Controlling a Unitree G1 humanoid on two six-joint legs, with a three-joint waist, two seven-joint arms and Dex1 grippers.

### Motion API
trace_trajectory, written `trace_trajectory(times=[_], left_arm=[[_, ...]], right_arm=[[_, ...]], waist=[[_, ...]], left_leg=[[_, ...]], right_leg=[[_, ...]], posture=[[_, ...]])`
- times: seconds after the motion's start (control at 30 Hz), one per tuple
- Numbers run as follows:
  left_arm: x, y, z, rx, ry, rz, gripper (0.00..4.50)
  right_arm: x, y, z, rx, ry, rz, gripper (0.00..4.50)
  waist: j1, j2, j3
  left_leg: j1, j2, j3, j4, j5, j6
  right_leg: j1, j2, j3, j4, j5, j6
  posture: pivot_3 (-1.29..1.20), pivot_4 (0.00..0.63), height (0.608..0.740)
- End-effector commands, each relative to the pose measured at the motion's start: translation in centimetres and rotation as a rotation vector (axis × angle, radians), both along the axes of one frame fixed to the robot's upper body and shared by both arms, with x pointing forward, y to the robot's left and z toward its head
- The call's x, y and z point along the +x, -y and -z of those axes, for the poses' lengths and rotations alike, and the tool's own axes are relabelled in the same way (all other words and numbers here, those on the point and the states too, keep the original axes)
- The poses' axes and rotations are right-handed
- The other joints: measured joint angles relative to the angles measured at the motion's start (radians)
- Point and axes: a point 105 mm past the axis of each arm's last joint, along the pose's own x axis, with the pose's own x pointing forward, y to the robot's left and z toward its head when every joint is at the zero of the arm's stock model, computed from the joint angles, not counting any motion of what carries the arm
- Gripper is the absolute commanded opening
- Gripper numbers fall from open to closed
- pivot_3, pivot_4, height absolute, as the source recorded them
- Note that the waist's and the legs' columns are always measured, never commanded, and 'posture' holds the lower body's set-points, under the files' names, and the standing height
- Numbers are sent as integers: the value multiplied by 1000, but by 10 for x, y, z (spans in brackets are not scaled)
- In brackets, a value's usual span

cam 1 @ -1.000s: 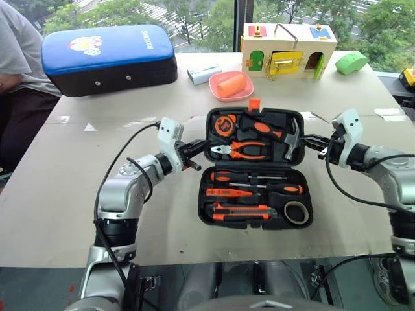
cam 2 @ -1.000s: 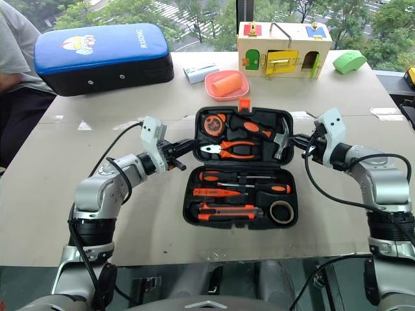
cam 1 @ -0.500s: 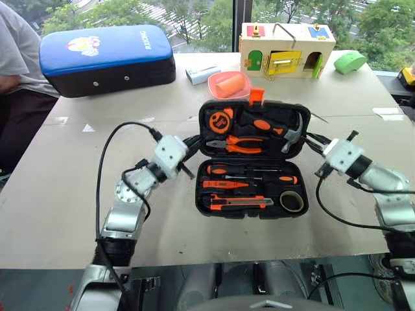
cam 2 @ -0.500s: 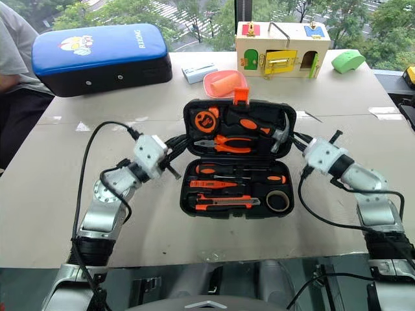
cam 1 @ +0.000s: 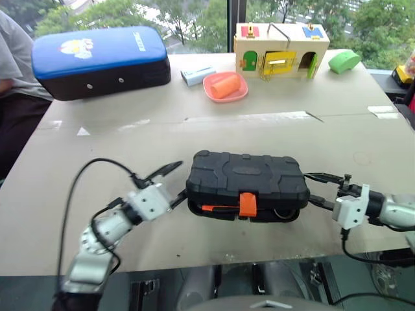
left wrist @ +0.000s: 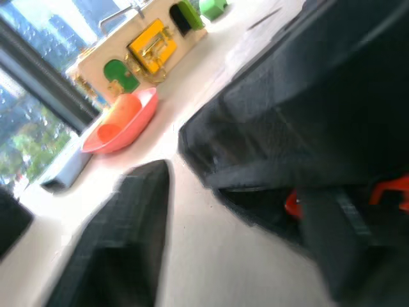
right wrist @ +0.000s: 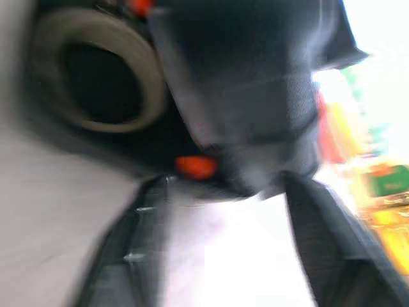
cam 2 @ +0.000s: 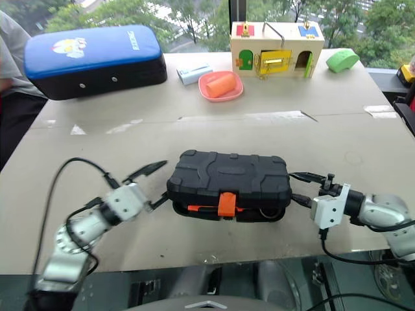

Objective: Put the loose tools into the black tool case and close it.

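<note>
The black tool case (cam 1: 246,182) lies on the table with its ribbed lid down and a narrow gap left along the front, its orange latch (cam 1: 247,203) hanging loose over that gap. Through the gap I see an orange tool (cam 1: 217,208); the right wrist view shows the tape roll (right wrist: 96,77) inside. My left gripper (cam 1: 174,186) is open at the case's left end, fingers (left wrist: 121,243) spread and holding nothing. At the case's right end my right gripper (cam 1: 316,189) is likewise open and empty.
At the back left is a blue-topped padded case (cam 1: 100,58), with a person (cam 1: 13,71) seated beside it. A small box (cam 1: 198,74), a pink dish (cam 1: 225,86), a wooden latch box (cam 1: 280,50) and a green object (cam 1: 343,61) line the far edge.
The case lid has swung down from standing open to nearly closed. Both grippers have drawn back toward me, rolled, and gone from shut to open.
</note>
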Motion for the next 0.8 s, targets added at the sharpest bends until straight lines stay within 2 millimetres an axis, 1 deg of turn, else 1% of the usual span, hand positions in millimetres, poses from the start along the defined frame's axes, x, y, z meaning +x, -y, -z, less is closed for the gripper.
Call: trace_trajectory(times=[0.03, 0.1, 0.13, 0.2, 0.23, 0.3, 0.33, 0.37, 0.4, 0.43, 0.47, 0.53, 0.6, 0.67, 0.73, 0.8], left_arm=[[-21, -16, -23, -59, -82, -62, 3545], [-27, -30, -15, -69, -193, -112, 3545], [-27, -38, -10, -82, -247, -141, 3545], [-17, -56, 1, -141, -365, -222, 3545], [-9, -61, 6, -166, -412, -237, 3609], [13, -64, 6, -226, -440, -230, 3063], [26, -62, 5, -258, -460, -217, 2849], [36, -59, 2, -272, -460, -196, 2336], [48, -55, 0, -250, -449, -167, 1855], [56, -49, -1, -237, -455, -135, 1538], [67, -41, -3, -216, -454, -88, 1113], [91, -20, -4, -179, -470, 20, 138], [111, 1, -7, -144, -476, 114, 61], [125, 20, -6, -123, -492, 178, 61], [131, 36, -4, -99, -515, 239, 61], [131, 51, 5, -61, -563, 306, 61]], right_arm=[[-18, 12, -6, 36, -226, 22, 2727], [-32, 14, 0, 48, -371, 23, 2727], [-37, 14, 1, 60, -431, 27, 2727], [-47, 5, 1, 107, -549, 16, 2727], [-53, -1, 2, 124, -605, 5, 2500], [-63, -10, 2, 149, -703, -20, 1927], [-65, -14, 3, 155, -730, -27, 1563], [-66, -17, 4, 158, -743, -30, 1016], [-66, -20, 6, 160, -762, -29, 520], [-66, -22, 8, 158, -775, -25, 189], [-64, -24, 10, 156, -778, -29, 8], [-58, -28, 18, 141, -772, -23, 0], [-51, -31, 28, 119, -754, -9, 0], [-46, -33, 35, 110, -733, -1, 0], [-40, -36, 38, 121, -714, 17, 0], [-31, -37, 41, 128, -673, 53, 0]], waist=[[4, 0, 0], [6, 1, 0], [8, 2, 1], [16, 5, 2], [20, 6, 2], [30, 7, 3], [34, 7, 3], [38, 7, 3], [38, 5, 3], [38, 4, 2], [38, 3, 2], [38, 3, 2], [37, 2, 2], [34, 2, 2], [24, 2, 2], [16, 1, 2]], left_leg=[[1, 0, -1, 0, 0, 0], [5, 0, -3, 0, 0, 0], [10, 0, -5, -1, -1, 1], [18, 0, -7, -1, -2, 3], [18, 0, -7, -1, -2, 3], [18, 0, -10, 1, -2, 3], [18, -1, -12, 2, -2, 3], [18, -1, -13, 3, -2, 3], [18, -2, -15, 5, -2, 3], [17, -2, -15, 5, -2, 3], [17, -3, -15, 5, -2, 3], [16, -3, -15, 5, 0, -1], [15, -4, -15, 5, 1, -2], [15, -4, -15, 5, 1, -3], [13, -5, -13, 4, 1, -3], [11, -4, -12, 4, 1, -3]], right_leg=[[2, 0, -1, -1, 0, 0], [8, 0, -4, -4, 0, 0], [14, -1, -6, -7, 0, -1], [24, -1, -8, -8, -1, -2], [25, -1, -9, -8, -2, -3], [26, -1, -12, -8, -1, -2], [27, -1, -14, -8, -1, -1], [29, -1, -15, -9, -1, -1], [29, -1, -18, -8, -1, -1], [29, 0, -18, -9, 0, -1], [30, -1, -18, -9, 0, 0], [29, -2, -18, -9, 0, 0], [28, -1, -19, -10, 0, 0], [27, -1, -19, -10, 0, 0], [24, -1, -18, -9, 0, 1], [21, 0, -17, -9, 0, 1]], posture=[[0, 150, 735], [0, 150, 735], [0, 150, 735], [0, 150, 735], [0, 150, 735], [0, 150, 735], [0, 150, 735], [0, 150, 735], [0, 150, 735], [0, 150, 735], [0, 150, 735], [0, 150, 735], [0, 150, 735], [0, 150, 735], [0, 150, 735], [0, 150, 735]])
